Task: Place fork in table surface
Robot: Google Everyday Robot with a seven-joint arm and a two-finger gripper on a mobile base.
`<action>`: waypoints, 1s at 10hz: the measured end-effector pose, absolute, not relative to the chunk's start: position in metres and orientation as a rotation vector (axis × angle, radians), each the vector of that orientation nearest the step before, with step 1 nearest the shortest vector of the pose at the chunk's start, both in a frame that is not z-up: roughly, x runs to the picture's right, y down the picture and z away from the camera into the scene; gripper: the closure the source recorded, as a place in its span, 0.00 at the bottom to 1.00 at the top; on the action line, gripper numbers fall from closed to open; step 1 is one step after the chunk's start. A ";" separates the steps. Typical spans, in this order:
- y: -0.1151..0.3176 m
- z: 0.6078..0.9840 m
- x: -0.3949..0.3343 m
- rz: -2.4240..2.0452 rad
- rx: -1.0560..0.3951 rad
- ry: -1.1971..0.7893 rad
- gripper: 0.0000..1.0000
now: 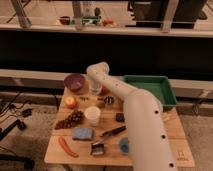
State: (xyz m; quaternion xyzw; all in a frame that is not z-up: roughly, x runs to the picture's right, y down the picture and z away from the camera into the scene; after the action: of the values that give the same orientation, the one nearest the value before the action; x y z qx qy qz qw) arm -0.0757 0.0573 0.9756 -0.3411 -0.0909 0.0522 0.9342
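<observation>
The table surface [175,130] is a pale plank tabletop crowded with small items. I cannot make out the fork anywhere; it may be hidden by the arm. My white arm rises from the lower right and bends at the table's back left. From that bend, the gripper [95,87] points down beside the purple bowl [75,81]. What it touches or holds is unclear.
A green tray [167,95] stands at the back right. Spread over the table are an apple [71,102], grapes [70,120], a white cup [92,115], a blue sponge [82,133], a red chili [66,146], a black-handled utensil [114,131] and a small dark can [108,100].
</observation>
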 end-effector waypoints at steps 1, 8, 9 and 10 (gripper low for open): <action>0.057 0.976 -0.074 0.116 -0.698 -0.192 0.20; 0.057 0.969 -0.099 0.026 -0.668 -0.220 0.20; 0.058 0.968 -0.100 0.021 -0.666 -0.221 0.20; 0.059 0.968 -0.101 0.014 -0.665 -0.222 0.20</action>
State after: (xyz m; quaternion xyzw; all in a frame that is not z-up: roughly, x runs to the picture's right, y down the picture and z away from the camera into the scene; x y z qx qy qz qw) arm -0.1006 0.0589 0.9684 -0.3259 -0.1090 0.0067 0.9391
